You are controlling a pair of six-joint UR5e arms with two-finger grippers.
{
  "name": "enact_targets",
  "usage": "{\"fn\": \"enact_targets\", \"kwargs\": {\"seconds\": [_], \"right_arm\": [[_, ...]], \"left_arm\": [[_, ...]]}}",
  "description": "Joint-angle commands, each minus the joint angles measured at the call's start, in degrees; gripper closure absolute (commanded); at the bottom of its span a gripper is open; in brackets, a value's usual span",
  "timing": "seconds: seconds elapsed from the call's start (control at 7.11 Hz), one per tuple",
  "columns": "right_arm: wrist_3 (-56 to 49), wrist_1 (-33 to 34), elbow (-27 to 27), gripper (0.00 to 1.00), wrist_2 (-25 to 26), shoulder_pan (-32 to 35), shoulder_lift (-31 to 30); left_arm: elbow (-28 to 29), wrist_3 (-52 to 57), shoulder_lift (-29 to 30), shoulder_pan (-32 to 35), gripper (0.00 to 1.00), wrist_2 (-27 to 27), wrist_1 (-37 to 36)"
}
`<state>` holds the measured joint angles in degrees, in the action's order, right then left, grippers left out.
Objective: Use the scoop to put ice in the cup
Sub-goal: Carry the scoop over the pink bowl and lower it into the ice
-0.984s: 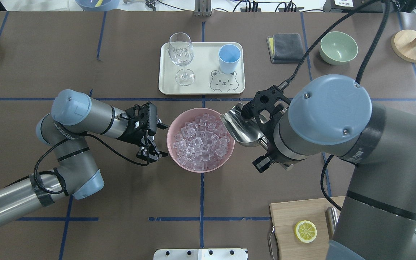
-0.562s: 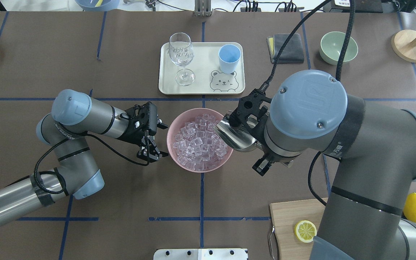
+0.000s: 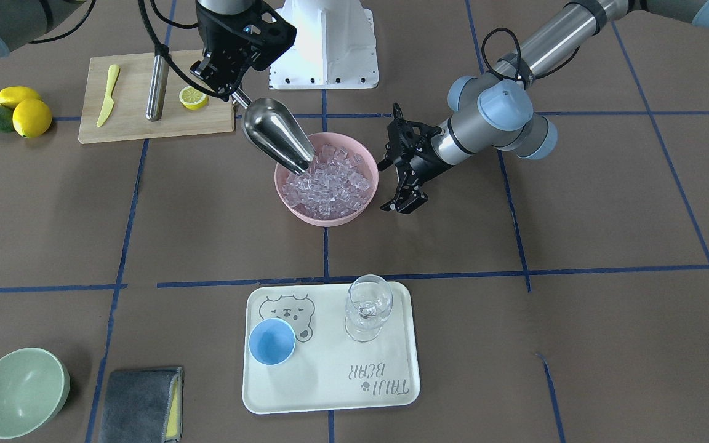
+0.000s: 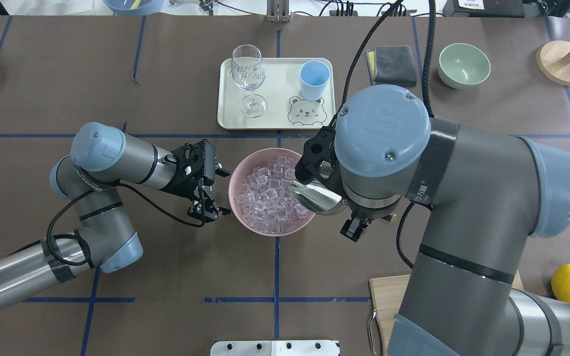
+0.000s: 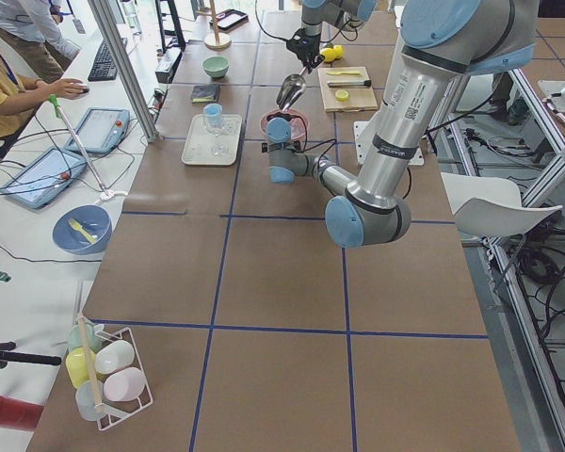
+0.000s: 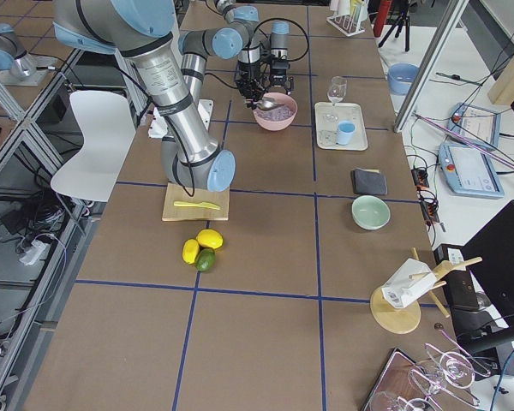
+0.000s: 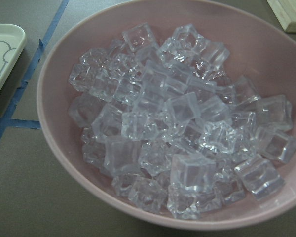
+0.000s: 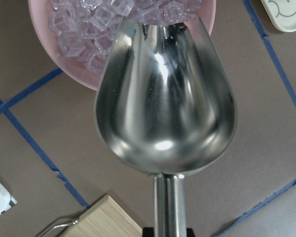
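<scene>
Pointing nose-down at the ice (image 7: 177, 143), the scoop (image 8: 165, 108) has its lip at the edge of the heap. Its trough shows only bare steel, so nothing is loaded. All the ice lies in the pink bowl (image 4: 230, 190) at the counter's middle. The cup (image 4: 313, 79) stands on the tray (image 4: 280, 99), toward the counter's edge far from the robot, and looks empty. By my reading the task is at its first dig, with lifting, carrying and tipping all left to do. The right claw (image 3: 229, 86) is clamped on the scoop's handle. The left claw (image 3: 402, 206) hangs parted and empty just beside the bowl. The tray seems to read "TAIJI BEAR" near a bear drawing. Whether the glass (image 4: 248, 74) bears any print can't be made out.
</scene>
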<state>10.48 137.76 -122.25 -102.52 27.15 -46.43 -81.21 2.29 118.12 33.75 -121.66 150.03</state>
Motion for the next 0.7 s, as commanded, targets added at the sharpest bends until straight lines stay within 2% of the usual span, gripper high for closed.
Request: {"fn": "enact_targets", "kwargs": {"seconds": [0.0, 0.14, 0.42, 0.56], "right_arm": [[-5.1, 7.0, 4.4, 1.00, 0.7, 0.0, 4.7], [-7.2, 10.6, 8.6, 1.00, 1.2, 0.0, 8.8], [-12.7, 14.8, 13.4, 1.00, 1.7, 0.1, 12.1], [-14.9, 18.5, 18.7, 1.00, 2.2, 0.6, 17.4]], "left_arm": [[0.0, -0.2, 0.0, 0.0, 0.00, -0.1, 0.0], [0.0, -0.2, 0.0, 0.0, 0.00, 0.0, 0.0], [0.0, -0.3, 0.1, 0.0, 0.00, 0.0, 0.0], [0.0, -0.2, 0.1, -0.1, 0.00, 0.0, 0.0]]}}
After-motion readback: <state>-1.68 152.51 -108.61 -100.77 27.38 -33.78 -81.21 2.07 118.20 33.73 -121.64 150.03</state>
